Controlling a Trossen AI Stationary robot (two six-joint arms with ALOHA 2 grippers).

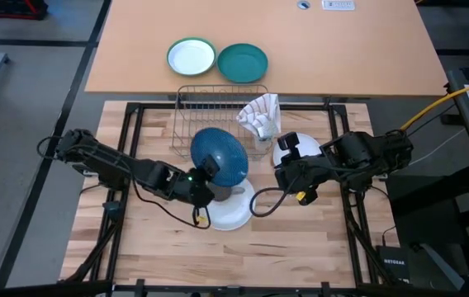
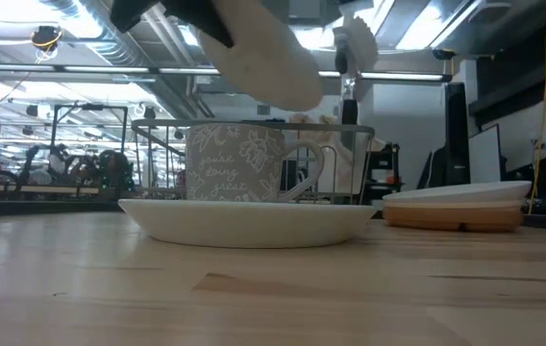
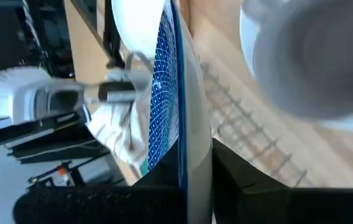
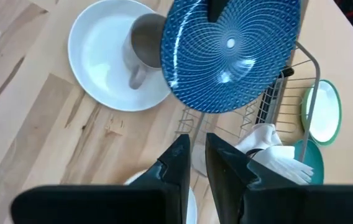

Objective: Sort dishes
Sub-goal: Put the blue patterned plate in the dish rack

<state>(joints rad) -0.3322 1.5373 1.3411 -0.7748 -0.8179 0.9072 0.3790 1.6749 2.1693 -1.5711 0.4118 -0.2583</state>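
My left gripper [image 1: 204, 180] is shut on the dark blue patterned plate [image 1: 218, 155], held in the air in front of the wire dish rack [image 1: 187, 111]. Below it the small grey mug [image 2: 239, 163] stands upright on a white plate [image 2: 254, 219] that lies flat on the table. My right gripper [image 4: 198, 163] is slightly open and empty, to the right of the blue plate and over a white plate [image 2: 460, 195] stacked on the tan plate [image 2: 460, 219]. My left gripper pinches the blue plate's rim [image 3: 190, 163] between its two fingers, one finger on the patterned face and one on the underside. It comes from the table's left and near side. The plate is lifted clear and steeply tilted, its patterned face [image 4: 232, 50] toward the right arm.
A crumpled white cloth [image 1: 261, 114] lies at the rack's right end. A green-rimmed white plate [image 1: 191, 56] and a solid teal plate [image 1: 243, 62] lie on the far table beyond the rack. Bare wood shows along the near edge [image 1: 218, 256].
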